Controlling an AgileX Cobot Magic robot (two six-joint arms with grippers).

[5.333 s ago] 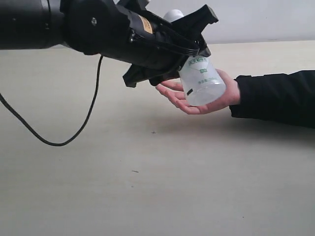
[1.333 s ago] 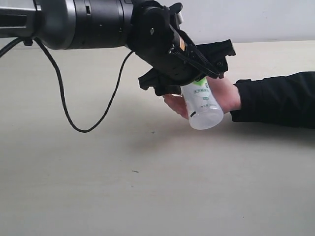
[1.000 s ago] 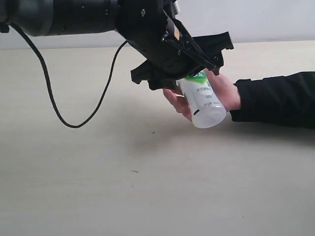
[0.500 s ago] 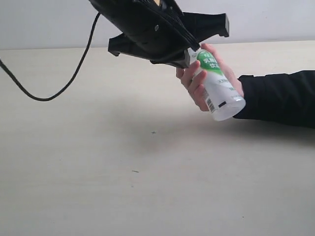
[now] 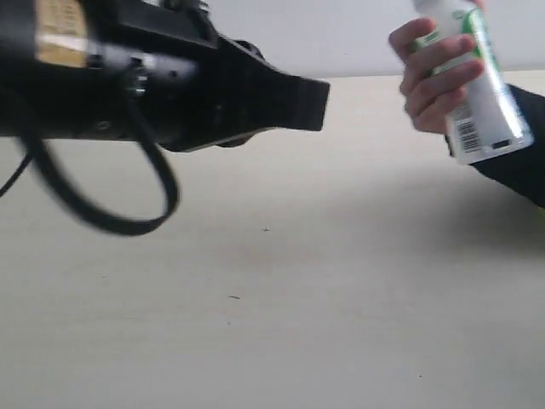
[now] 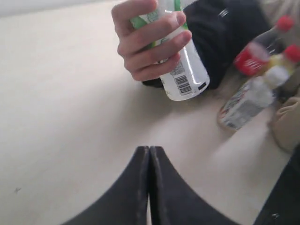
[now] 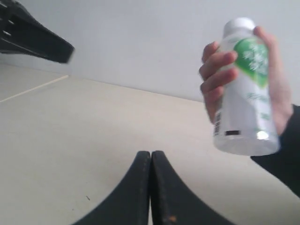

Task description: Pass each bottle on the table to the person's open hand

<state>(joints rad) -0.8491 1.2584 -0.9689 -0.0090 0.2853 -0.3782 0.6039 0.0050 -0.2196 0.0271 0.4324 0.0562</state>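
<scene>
Left half of the exterior frame: left arm, big and blurred, with the left fingers ending just above centre, well apart from anything. The left wrist view shows them pressed flat together, nothing between them. Centre: bare counter, no bottles on it in this view. Upper right of the exterior frame: the person's hand is wrapped around the green-labelled bottle, raised clear of the counter, long axis tilted, base toward lower right, top cut by the frame edge. Black sleeve sits just below it. The right fingers are also closed on nothing, with the held bottle up and off to their side. Judgement: this bottle counts as delivered, and three remain. They show only in the left wrist view, clustered just beyond the sleeve: white-capped bottle closest to the left fingers, then the red-label bottle and the yellow bottle behind it, near each other. All three are blurred. The white-capped one's long axis runs diagonally away from the fingers, cap at the far end; I cannot tell if it stands or lies. The next pick turns on that cluster past the sleeve. Since only the left wrist view shows it, the left arm looks better placed, but which arm is nearer is not settled.
</scene>
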